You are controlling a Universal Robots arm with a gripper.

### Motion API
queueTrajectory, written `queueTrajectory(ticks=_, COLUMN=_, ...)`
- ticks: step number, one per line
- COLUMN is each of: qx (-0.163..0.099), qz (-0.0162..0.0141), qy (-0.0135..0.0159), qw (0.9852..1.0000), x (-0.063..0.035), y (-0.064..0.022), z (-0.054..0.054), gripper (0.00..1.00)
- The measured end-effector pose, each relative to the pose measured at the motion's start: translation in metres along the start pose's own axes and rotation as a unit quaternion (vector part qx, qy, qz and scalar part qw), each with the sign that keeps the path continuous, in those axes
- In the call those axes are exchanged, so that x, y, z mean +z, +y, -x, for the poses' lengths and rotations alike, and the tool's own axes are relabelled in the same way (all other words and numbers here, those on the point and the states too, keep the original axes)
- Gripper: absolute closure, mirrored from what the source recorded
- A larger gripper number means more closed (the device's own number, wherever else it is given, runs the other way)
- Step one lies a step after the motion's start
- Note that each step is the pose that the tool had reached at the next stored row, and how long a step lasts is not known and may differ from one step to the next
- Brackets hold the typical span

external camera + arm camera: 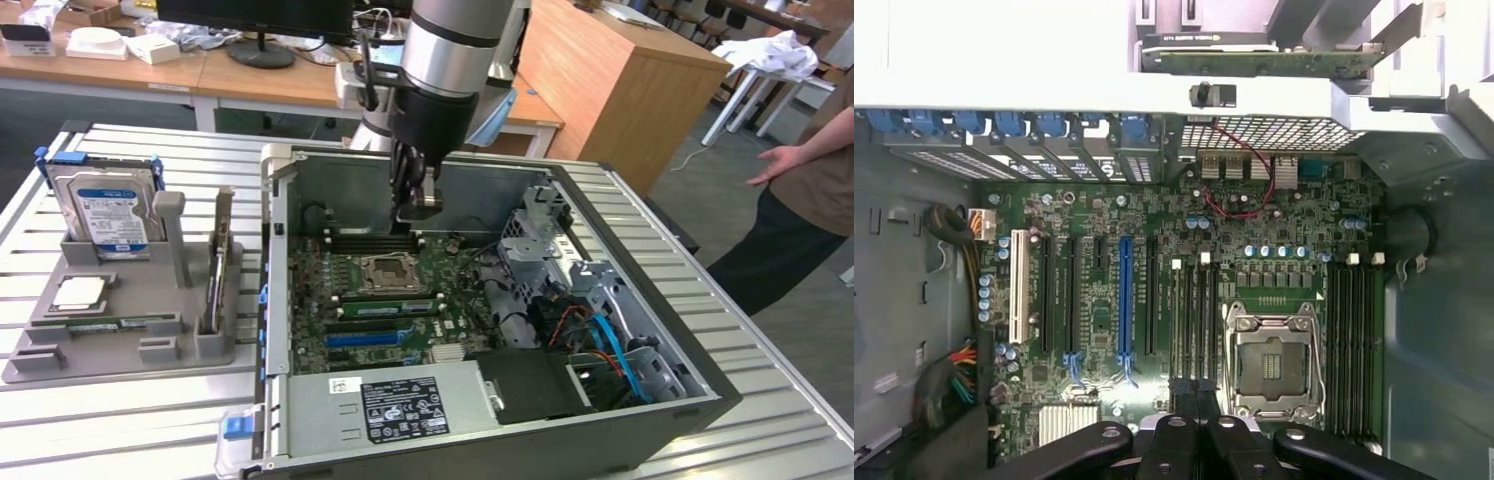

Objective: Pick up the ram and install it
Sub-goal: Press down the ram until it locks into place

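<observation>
**One ram on edge in the holder, gripper closed over the board**

Seen at the exterior view's left: ram (215, 268) upright on its edge in grey holder (120, 345), well apart from gripper (422, 210). In same holder: hard drive (110, 215) with blue-and-white label, writing not readable, and flat silver processor chip (80, 292). As for gripper: hanging inside open computer case (694, 400), jaws pressed narrow together, just above black memory slots (1194, 310) beside empty processor socket (1272, 360); cannot tell whether anything thin sits between them. Near: power supply (387, 405), labels too small to read. At exterior view's right, a person's hand (781, 160).
</observation>
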State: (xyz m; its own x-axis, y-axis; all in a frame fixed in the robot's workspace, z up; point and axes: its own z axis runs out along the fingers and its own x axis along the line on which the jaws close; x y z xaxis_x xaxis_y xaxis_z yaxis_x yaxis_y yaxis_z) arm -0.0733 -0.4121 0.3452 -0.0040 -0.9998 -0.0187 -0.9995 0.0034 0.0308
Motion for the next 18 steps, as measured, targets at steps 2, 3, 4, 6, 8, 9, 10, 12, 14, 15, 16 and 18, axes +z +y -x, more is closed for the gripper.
queueTrajectory(ticks=2, qx=0.000, qz=0.0000, qy=0.0000, qw=1.0000, x=-0.0021, y=0.0001, z=0.0000, gripper=0.90)
queueTrajectory(ticks=3, qx=0.000, qz=0.0000, qy=0.0000, qw=1.0000, x=-0.0032, y=0.0001, z=0.0001, gripper=0.90)
queueTrajectory(ticks=4, qx=0.000, qz=0.0000, qy=0.0000, qw=1.0000, x=-0.0043, y=0.0001, z=0.0001, gripper=0.90)
queueTrajectory(ticks=6, qx=0.000, qz=0.0000, qy=-0.0001, qw=1.0000, x=-0.0045, y=0.0001, z=0.0001, gripper=0.90)
queueTrajectory(ticks=8, qx=0.000, qz=-0.0001, qy=-0.0001, qw=1.0000, x=-0.0045, y=0.0001, z=0.0001, gripper=0.90)
queueTrajectory(ticks=9, qx=0.000, qz=-0.0001, qy=-0.0001, qw=1.0000, x=-0.0046, y=0.0001, z=0.0001, gripper=0.90)
queueTrajectory(ticks=10, qx=0.000, qz=0.0000, qy=0.0000, qw=1.0000, x=-0.0046, y=0.0001, z=0.0001, gripper=0.90)
queueTrajectory(ticks=12, qx=0.000, qz=0.0000, qy=0.0000, qw=1.0000, x=-0.0046, y=0.0001, z=0.0001, gripper=0.90)
queueTrajectory(ticks=14, qx=0.000, qz=0.0000, qy=0.0000, qw=1.0000, x=-0.0047, y=-0.0005, z=0.0000, gripper=0.90)
queueTrajectory(ticks=15, qx=0.000, qz=0.0000, qy=0.0001, qw=1.0000, x=-0.0047, y=-0.0010, z=0.0000, gripper=0.90)
queueTrajectory(ticks=16, qx=0.000, qz=0.0001, qy=0.0001, qw=1.0000, x=-0.0048, y=-0.0016, z=0.0001, gripper=0.90)
queueTrajectory(ticks=18, qx=0.000, qz=0.0002, qy=0.0000, qw=1.0000, x=-0.0047, y=-0.0036, z=0.0001, gripper=0.90)
